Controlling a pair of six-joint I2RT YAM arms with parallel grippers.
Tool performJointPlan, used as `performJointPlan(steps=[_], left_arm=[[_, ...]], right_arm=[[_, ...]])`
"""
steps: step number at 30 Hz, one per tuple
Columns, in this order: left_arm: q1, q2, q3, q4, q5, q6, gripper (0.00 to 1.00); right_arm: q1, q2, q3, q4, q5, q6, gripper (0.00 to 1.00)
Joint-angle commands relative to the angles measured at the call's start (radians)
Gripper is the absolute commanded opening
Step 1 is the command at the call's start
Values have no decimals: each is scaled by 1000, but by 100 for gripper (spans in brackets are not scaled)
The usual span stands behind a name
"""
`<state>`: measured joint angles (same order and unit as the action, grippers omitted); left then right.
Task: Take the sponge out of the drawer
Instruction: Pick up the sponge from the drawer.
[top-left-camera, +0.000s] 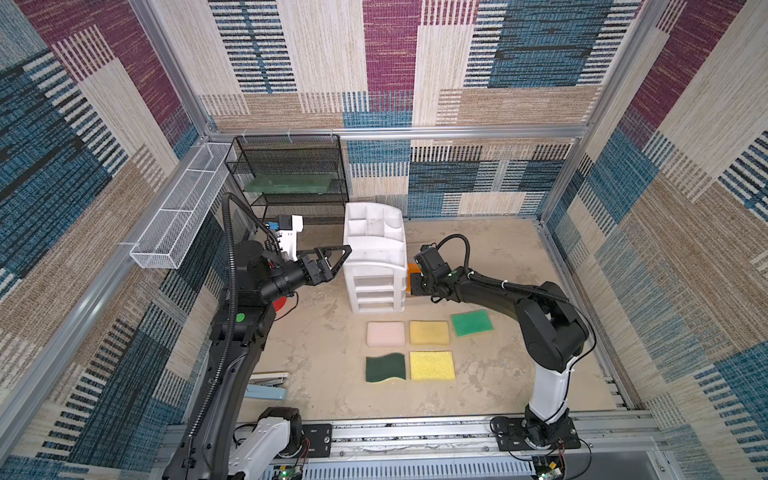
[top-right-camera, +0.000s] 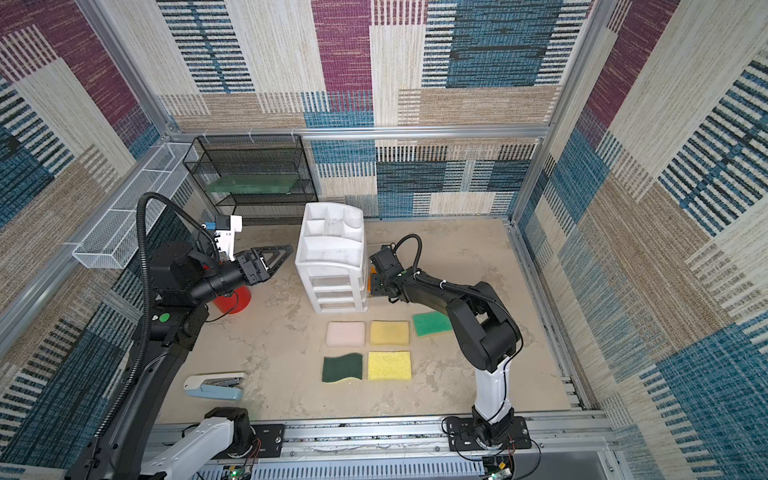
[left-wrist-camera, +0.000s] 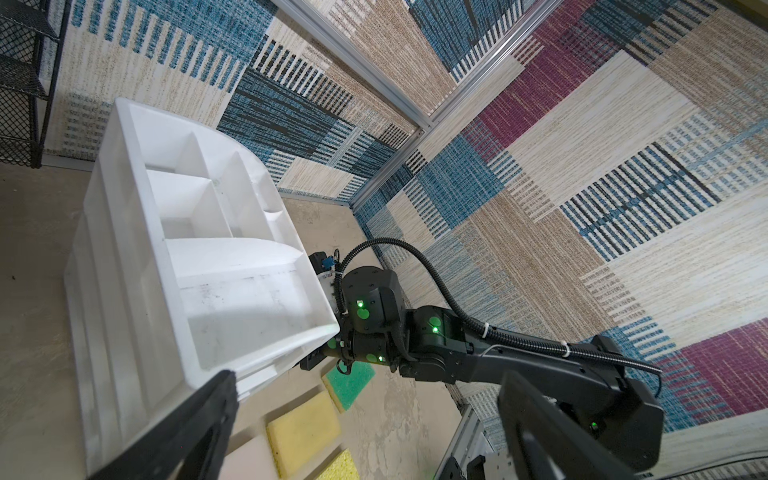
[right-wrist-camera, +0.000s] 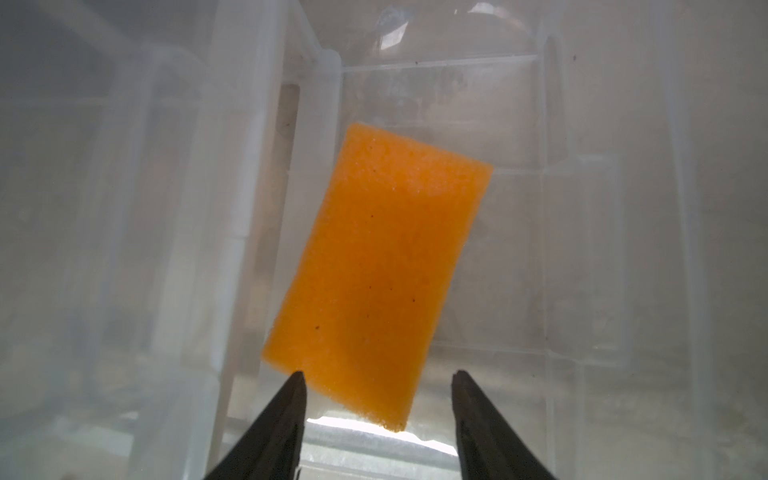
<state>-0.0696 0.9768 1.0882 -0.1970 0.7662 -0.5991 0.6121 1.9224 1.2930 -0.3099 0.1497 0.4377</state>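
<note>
- Currently the orange sponge (right-wrist-camera: 376, 266) lies flat inside clear plastic walls. It fills the middle of the right wrist view, tilted, with its near end toward the lower centre of the frame.
- Right jaws stand apart on either side of that near end. One black fingertip (right-wrist-camera: 286, 407) meets the sponge's edge and the other has a gap to it, so nothing is clamped.
- From above, the orange sponge (top-left-camera: 412, 278) shows only as a sliver at the right side of the drawer (top-left-camera: 376, 259), mid-frame. The right arm (top-left-camera: 498, 291) partly hides it.
- Left jaws are spread wide at the drawer's left side, level with its tray top. I cannot tell whether they touch it.
- At lower centre, five loose sponges lie on the table (top-left-camera: 324, 353) in front of the drawer:
  - pink sponge (top-left-camera: 385, 333)
  - pale yellow sponge (top-left-camera: 429, 332)
  - light green sponge (top-left-camera: 471, 323)
  - dark green sponge (top-left-camera: 385, 368)
  - bright yellow sponge (top-left-camera: 432, 365)
- A stapler (top-right-camera: 216, 386) lies at lower left, and a black wire rack (top-left-camera: 291, 178) stands behind the drawer at upper left.
</note>
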Motion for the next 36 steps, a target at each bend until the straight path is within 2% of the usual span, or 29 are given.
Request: performJointPlan(steps=[1, 18, 22, 29, 34, 36], left_arm=[[2, -3, -2, 7, 7, 14, 100], [3, -6, -5, 8, 8, 13, 100], [2, -6, -6, 8, 8, 13, 100], [5, -6, -6, 8, 10, 13, 100], [6, -6, -6, 8, 11, 13, 100], [7, -6, -5, 8, 10, 13, 100]], right_arm=[[1, 24, 15, 9, 12, 9, 57], [-9, 110, 52, 16, -8, 26, 56], [-18, 125, 59, 10, -16, 26, 45], [-31, 136, 54, 17, -40, 45, 32], [-33, 127, 47, 27, -60, 43, 13], [-33, 116, 43, 35, -68, 42, 8]])
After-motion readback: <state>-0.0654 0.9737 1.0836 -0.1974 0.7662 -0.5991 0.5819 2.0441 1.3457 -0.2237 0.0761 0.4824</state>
